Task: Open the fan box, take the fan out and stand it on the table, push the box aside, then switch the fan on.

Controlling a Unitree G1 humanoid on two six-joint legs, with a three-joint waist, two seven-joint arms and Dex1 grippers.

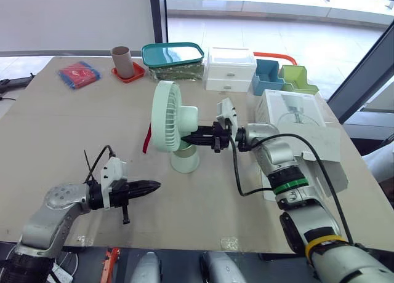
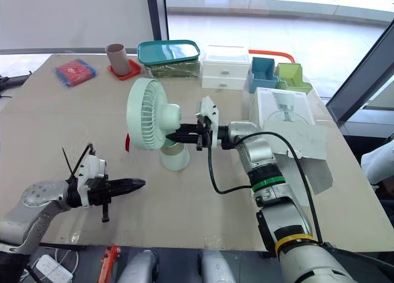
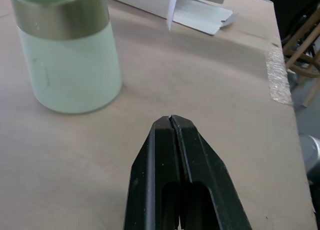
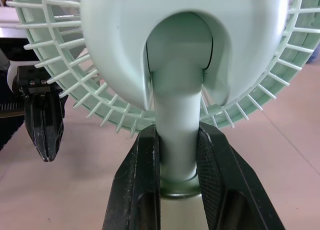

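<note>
While the fan [image 1: 167, 117] stood upright on its round base near the middle of the table [image 1: 61, 129], we saw the right gripper [image 1: 189, 137] clamped on its neck, one black finger [image 4: 137, 190] pressed to each side of the pale green stem, just under the motor housing and above the base. The grille faced the robot's left, and a red strap [image 1: 148, 138] hung beside it on that side. We found the left gripper [image 3: 171, 121] low over the table, nearer the robot and to the left of the fan, well apart from it. Its two fingers were pressed flat together with nothing between them, the tips pointing toward the robot's right. Those tips were not touching the tabletop. The fan box [image 1: 289, 107] lay on the table to the right of the right arm — white, with a picture of the fan on its upper face and its end flap hanging open toward the robot. Along the far edge of the table we noted a red packet [image 1: 79, 74], a brown tube [image 1: 121, 60] standing on a red coaster, a teal lidded container [image 1: 173, 54], a white drawer unit [image 1: 231, 68], a blue organiser [image 1: 268, 77] and a green organiser [image 1: 297, 79] — the last two side by side just behind the box.
</note>
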